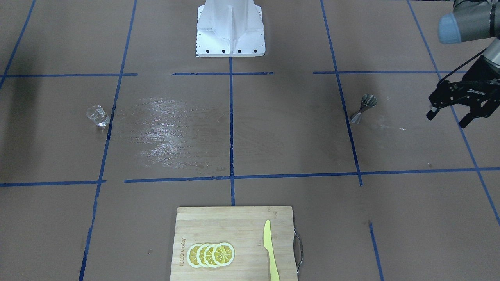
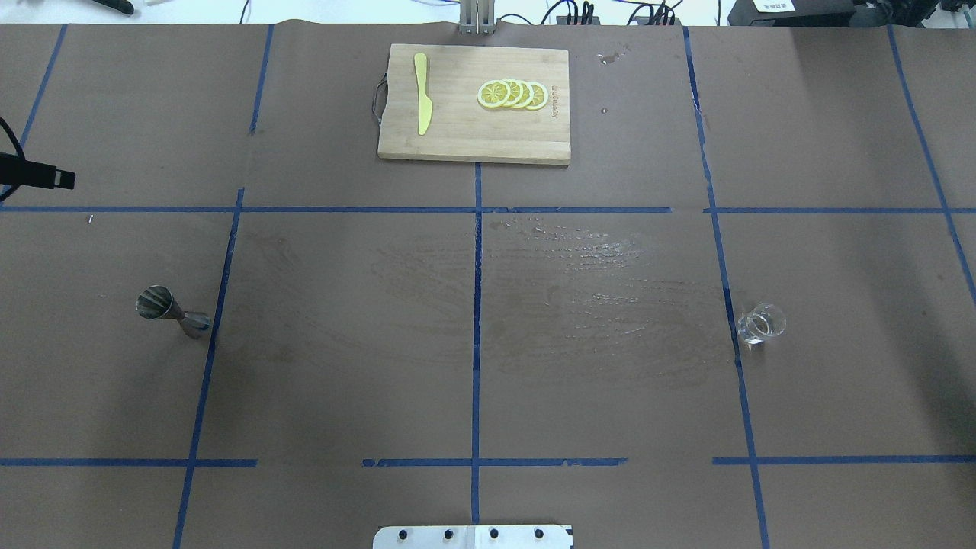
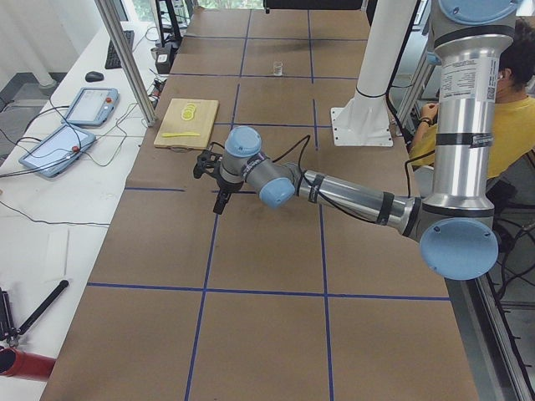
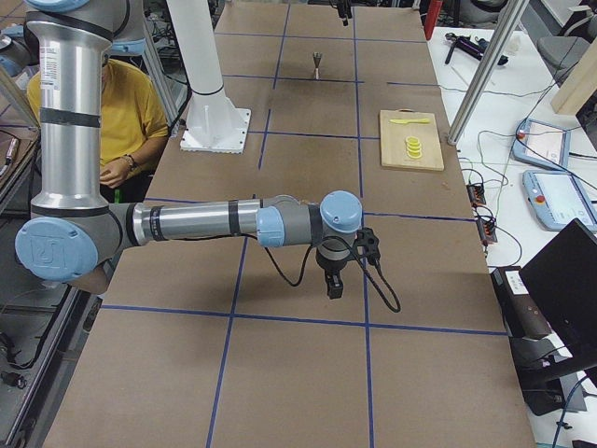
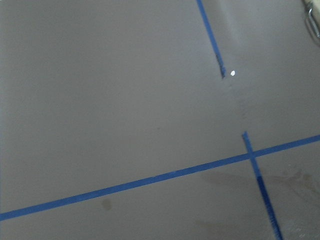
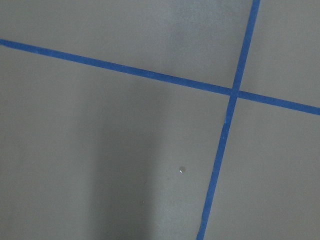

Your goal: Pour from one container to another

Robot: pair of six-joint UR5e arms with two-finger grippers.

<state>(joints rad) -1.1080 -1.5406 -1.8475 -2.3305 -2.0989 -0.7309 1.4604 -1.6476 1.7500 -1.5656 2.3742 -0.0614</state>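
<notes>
left gripper hangs above the table out at the edge, fingers spread wide, nothing between them. on its inboard side, toward the table's middle, stands the steel jigger, upright on the brown paper right by a strip of blue tape. jigger and gripper are apart, and the gap between them is bare paper.

right gripper shows only in the right side view, pointing down over the near squares, and its fingers are spread wide. its wrist camera sees only paper and crossing tape.

well away from the left gripper, past the jigger and clear across the table, sits the glass cup, upright, just beside another tape line. i cannot tell whether it holds any liquid. between cup and jigger lies a shiny wet patch smeared over the paper on the cup's side of the centre line.

beyond both vessels, at the table edge farthest from the robot's white base, a wooden cutting board carries a fan of lemon slices and a yellow knife. it is well apart from the line between cup and jigger.
</notes>
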